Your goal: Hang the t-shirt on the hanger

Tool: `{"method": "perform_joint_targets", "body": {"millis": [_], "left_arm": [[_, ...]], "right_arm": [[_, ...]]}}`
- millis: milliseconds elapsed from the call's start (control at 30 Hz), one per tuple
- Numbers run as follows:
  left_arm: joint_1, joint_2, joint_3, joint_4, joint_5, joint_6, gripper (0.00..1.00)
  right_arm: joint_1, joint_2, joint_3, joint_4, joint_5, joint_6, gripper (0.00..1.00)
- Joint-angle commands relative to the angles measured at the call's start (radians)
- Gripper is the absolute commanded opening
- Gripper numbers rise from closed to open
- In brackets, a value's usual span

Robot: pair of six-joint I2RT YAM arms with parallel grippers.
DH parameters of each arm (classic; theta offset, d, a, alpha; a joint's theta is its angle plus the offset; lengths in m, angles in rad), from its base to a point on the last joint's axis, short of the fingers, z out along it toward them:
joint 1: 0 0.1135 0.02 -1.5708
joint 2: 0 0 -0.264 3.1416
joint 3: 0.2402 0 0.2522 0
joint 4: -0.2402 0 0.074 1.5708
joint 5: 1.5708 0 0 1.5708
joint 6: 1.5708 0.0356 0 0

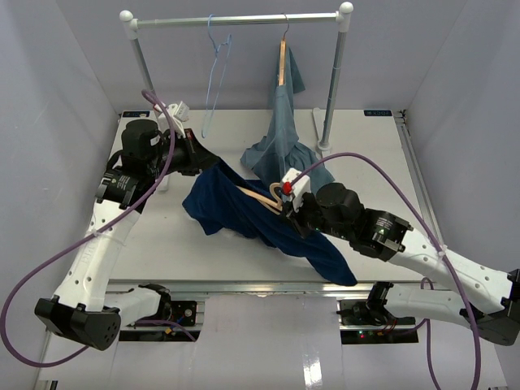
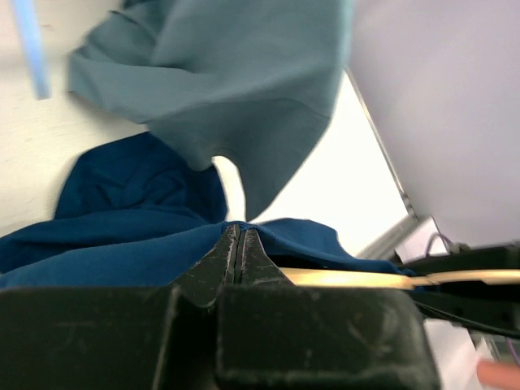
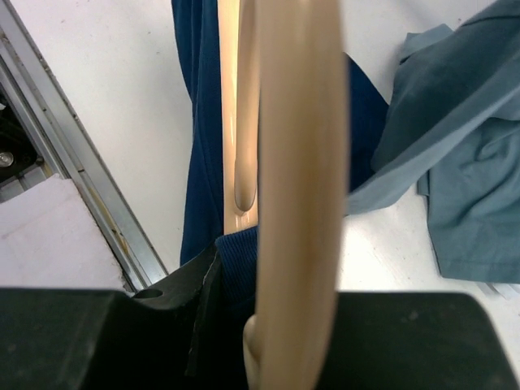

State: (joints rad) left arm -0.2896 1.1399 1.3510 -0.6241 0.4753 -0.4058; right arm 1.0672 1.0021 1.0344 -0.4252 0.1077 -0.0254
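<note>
The left gripper (image 2: 237,232) was pinched fully shut on a fold of the navy t-shirt (image 1: 236,207), holding up its far left corner. From there the cloth draped down and across the counter (image 1: 366,154) toward the near right. The right gripper (image 1: 284,207) was narrowed around the wooden hanger (image 3: 296,162), gripping it near its middle. One of the hanger's arms ran under the navy cloth, and some of that cloth was bunched beside the fingers. Just behind, a grey-blue shirt (image 1: 280,138) hung from a second wooden hanger on the rack (image 1: 236,20), its hem touching the counter. A thin light-blue wire hanger (image 1: 216,73) hung to its left.
</note>
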Motion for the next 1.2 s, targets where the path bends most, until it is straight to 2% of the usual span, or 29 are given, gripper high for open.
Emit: {"method": "perform_joint_targets", "body": {"millis": [0,233,267,333,400,467,567,800,1033,1167], "left_arm": [[-0.054,0.017,0.024,0.042,0.143,0.032,0.0],[-0.183,0.072,0.047,0.017,0.133,0.081,0.0],[-0.19,0.073,0.048,0.003,0.141,0.104,0.06],[-0.194,0.063,0.044,-0.029,0.146,0.16,0.27],[-0.194,0.016,0.012,-0.044,0.043,0.221,0.52],[-0.194,-0.027,-0.015,-0.042,-0.005,0.272,0.63],[-0.194,-0.057,-0.031,-0.037,-0.023,0.371,0.7],[-0.194,-0.182,-0.089,-0.006,0.035,0.685,0.69],[-0.209,-0.138,-0.043,-0.138,0.193,0.997,0.57],[-0.213,-0.105,-0.001,-0.168,0.3,1.054,0.62]], "right_arm": [[-0.001,0.059,0.067,0.089,-0.036,0.011,0.08],[-0.001,0.109,0.114,0.178,0.013,-0.005,0.08],[-0.001,0.1,0.103,0.189,0.018,-0.006,0.08],[-0.001,0.074,0.065,0.208,0.029,-0.008,0.08],[-0.003,0.012,-0.017,0.251,0.05,-0.01,0.08],[-0.001,-0.041,-0.079,0.272,0.036,-0.01,0.08],[-0.003,-0.089,-0.119,0.29,0.006,-0.014,0.08],[-0.001,-0.166,-0.167,0.265,-0.036,-0.024,0.08],[-0.001,-0.143,-0.12,0.198,-0.132,-0.039,0.08],[-0.002,-0.133,-0.103,0.198,-0.162,-0.041,0.08]]}}
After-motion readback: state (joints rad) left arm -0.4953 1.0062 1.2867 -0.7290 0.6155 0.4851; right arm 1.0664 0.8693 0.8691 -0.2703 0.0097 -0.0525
